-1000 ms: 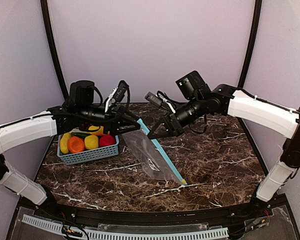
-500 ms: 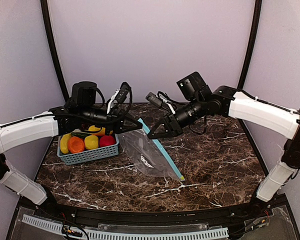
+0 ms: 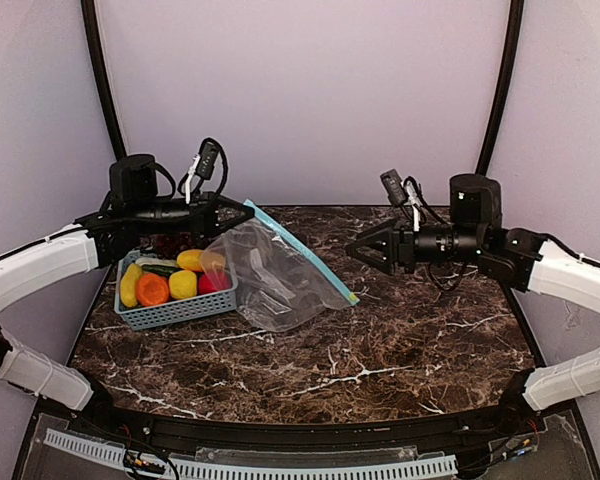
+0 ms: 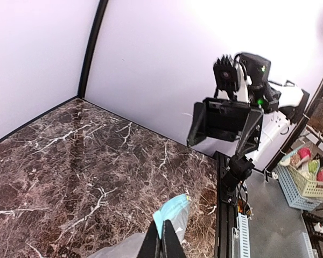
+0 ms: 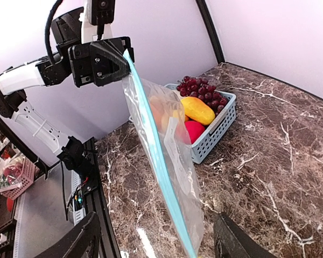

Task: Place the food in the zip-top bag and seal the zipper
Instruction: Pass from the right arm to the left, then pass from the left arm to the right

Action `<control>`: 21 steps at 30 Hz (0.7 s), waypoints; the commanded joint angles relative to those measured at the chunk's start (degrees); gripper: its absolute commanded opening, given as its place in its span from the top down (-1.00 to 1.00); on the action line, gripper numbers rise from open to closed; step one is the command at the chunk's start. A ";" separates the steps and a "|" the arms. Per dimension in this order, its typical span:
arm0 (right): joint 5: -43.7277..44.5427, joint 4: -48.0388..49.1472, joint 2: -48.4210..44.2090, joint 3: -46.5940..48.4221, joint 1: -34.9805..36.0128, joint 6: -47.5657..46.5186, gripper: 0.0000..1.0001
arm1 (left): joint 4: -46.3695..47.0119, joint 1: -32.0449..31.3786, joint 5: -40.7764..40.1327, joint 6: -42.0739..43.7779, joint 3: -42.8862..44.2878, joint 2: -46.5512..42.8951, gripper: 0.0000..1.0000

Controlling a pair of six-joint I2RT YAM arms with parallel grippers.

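Robotics lab cell, I'd say, not a home or kitchen. Plain lavender backdrop walls (image 3: pixel 300 100) and black poles (image 3: pixel 105 100) close in a marble-print bench (image 3: pixel 400 340). A white left arm (image 3: pixel 40 265) and right arm (image 3: pixel 575 280) are bolted at its near edge, by a slotted cable duct (image 3: pixel 280 468). The food (image 3: pixel 170 285) in the teal basket (image 3: pixel 180 312) is plastic toy stuff. My left wrist view shows a black frame rail (image 4: pixel 222 226), grey floor (image 4: pixel 269 220) and another prop basket (image 4: pixel 304 183) beyond.

Above the tabletop (image 3: pixel 420 330) we see the left arm (image 3: pixel 40 262) and the right arm (image 3: pixel 570 275) clad in white shells with black joints, black cylindrical motor housings and looped black cables, the left end effector (image 3: pixel 245 211) and the right end effector (image 3: pixel 352 250) black and angular.
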 commanded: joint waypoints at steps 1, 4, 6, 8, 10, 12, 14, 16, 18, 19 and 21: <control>0.62 13.56 -1.31 -7.59 -1.46 6.63 -0.34 | 6.81 3.50 3.95 -7.90 -1.05 1.92 0.99; -1.38 17.26 -1.24 -11.49 -3.06 8.17 -0.25 | 7.13 4.84 4.96 -9.36 -0.81 2.74 0.99; -3.38 19.64 -0.76 -13.52 -4.66 9.24 -0.19 | 7.00 5.20 5.12 -9.32 -0.80 2.90 0.99; -5.37 21.85 -0.21 -15.27 -6.10 9.95 -0.13 | 6.72 5.49 5.08 -9.04 -0.73 2.85 0.99; -7.17 24.12 0.48 -17.11 -7.68 10.71 -0.09 | 6.02 5.69 4.70 -8.39 -0.58 2.52 0.99; -8.51 25.65 1.92 -18.38 -8.73 11.42 -0.06 | 5.15 6.02 4.03 -7.66 -0.49 2.16 0.99; -9.83 27.00 3.27 -19.41 -9.38 12.07 0.00 | 4.72 6.27 3.64 -7.37 -0.37 1.94 0.99; -10.71 28.16 4.51 -20.16 -9.65 12.54 0.04 | 4.62 6.46 3.63 -7.41 -0.36 1.84 0.99; -11.33 29.28 5.48 -20.83 -9.67 12.90 0.07 | 4.60 6.58 3.59 -7.42 -0.36 1.79 0.99; -11.63 29.84 5.88 -21.16 -9.63 12.95 0.09 | 4.58 6.67 3.58 -7.48 -0.36 1.79 0.99; -11.93 30.35 6.63 -21.65 -9.68 12.95 0.12 | 4.57 6.82 3.53 -7.61 -0.31 1.88 0.99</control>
